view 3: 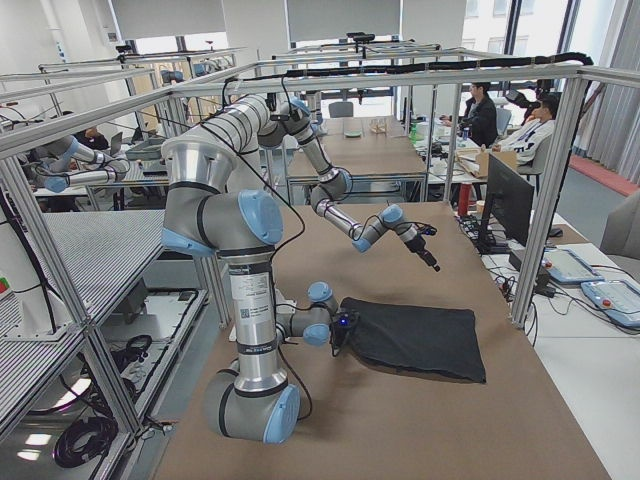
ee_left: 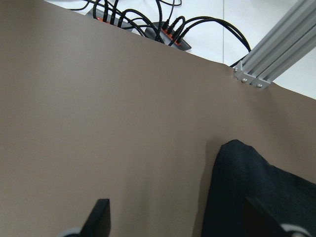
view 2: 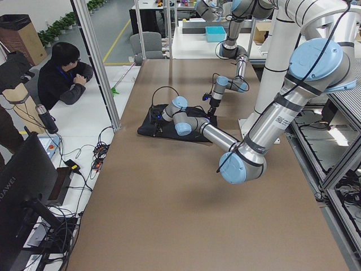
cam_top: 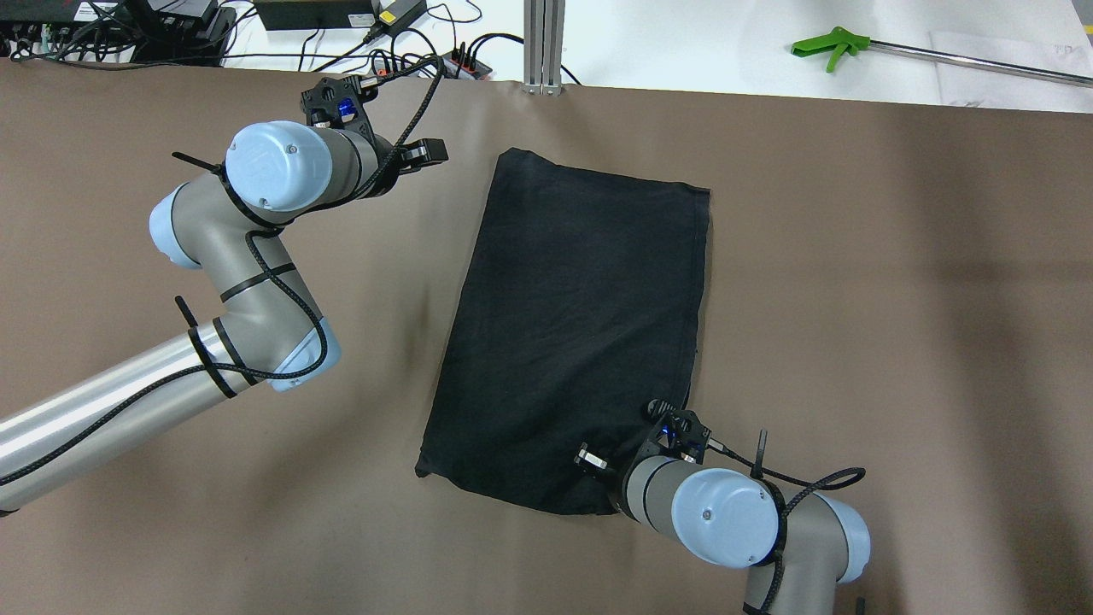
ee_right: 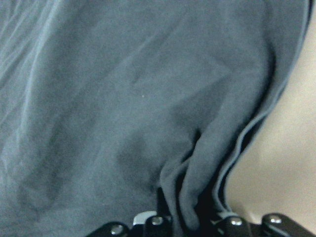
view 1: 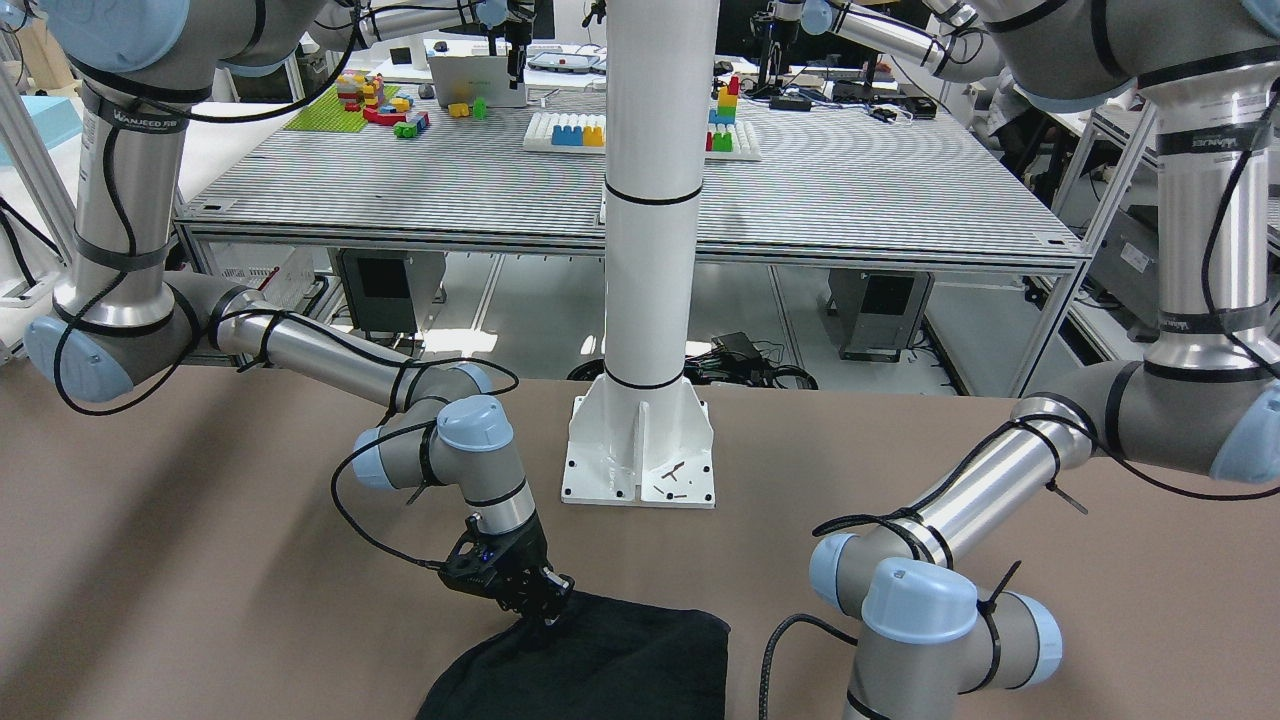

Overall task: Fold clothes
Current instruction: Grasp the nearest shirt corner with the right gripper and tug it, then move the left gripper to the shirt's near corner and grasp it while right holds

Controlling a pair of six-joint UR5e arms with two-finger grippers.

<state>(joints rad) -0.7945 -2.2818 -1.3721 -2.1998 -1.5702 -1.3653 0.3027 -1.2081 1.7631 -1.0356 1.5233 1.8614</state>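
The clothes (cam_top: pixel 581 325) are one black garment lying flat as a slanted rectangle mid-table, also seen in the front view (view 1: pixel 600 660). My right gripper (cam_top: pixel 645 448) is at the garment's near right corner. In the right wrist view it (ee_right: pixel 190 222) is closing on a bunched ridge of the fabric (ee_right: pixel 123 98). My left gripper (cam_top: pixel 388 149) hovers over bare table left of the garment's far left corner. Its wrist view shows it (ee_left: pixel 180 217) open with nothing between the fingers, and the garment's corner (ee_left: pixel 247 192) lies just to the right.
A power strip with cables (cam_top: pixel 461 64) and an aluminium post (cam_top: pixel 544 43) stand at the table's far edge. A green grabber tool (cam_top: pixel 832 44) lies beyond it. The white pillar base (view 1: pixel 640 450) is bolted on the robot's side. A seated person (view 2: pixel 65 79) is beside the table.
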